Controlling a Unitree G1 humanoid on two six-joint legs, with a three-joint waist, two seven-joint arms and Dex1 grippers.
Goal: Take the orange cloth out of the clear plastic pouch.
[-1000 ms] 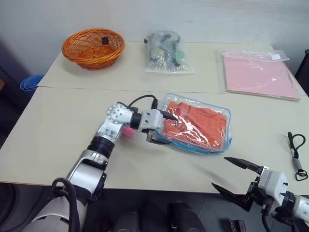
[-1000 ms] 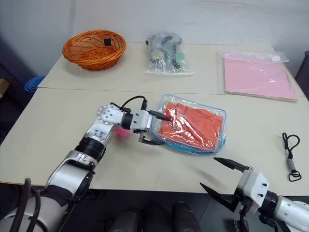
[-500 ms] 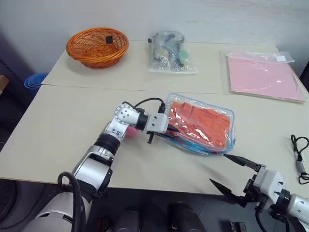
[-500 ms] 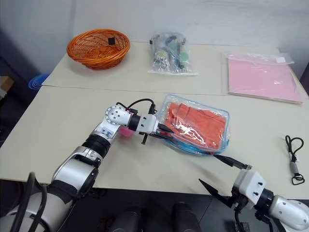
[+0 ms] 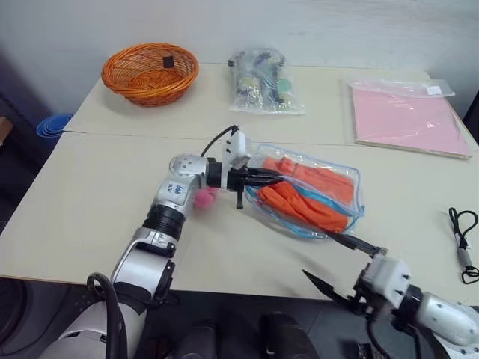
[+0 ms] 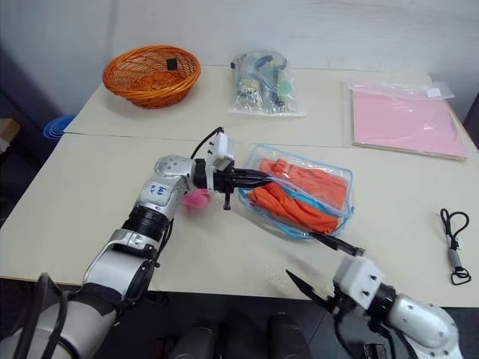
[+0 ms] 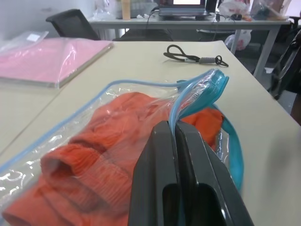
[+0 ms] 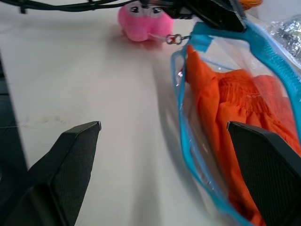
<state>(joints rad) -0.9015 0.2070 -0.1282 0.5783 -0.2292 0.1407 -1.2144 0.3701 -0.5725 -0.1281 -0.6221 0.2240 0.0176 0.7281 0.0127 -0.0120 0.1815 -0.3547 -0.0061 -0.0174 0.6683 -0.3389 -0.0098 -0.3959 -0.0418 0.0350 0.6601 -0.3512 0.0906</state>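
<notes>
Your left gripper [image 5: 271, 178] has clamped its jaws on the clear plastic pouch [image 5: 340, 196], lifting its edge.
Orange cloth [image 5: 307, 202] sits inside, mid-tabletop; your right gripper [image 5: 337, 263] stays wide apart near the front edge.

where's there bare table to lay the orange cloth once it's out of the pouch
Bare: the wide near-left stretch of the table, below the wicker basket; also between the clear plastic pouch and the black cord. Crowded: the far edge, with the bag of small items and pink sleeve.
</notes>
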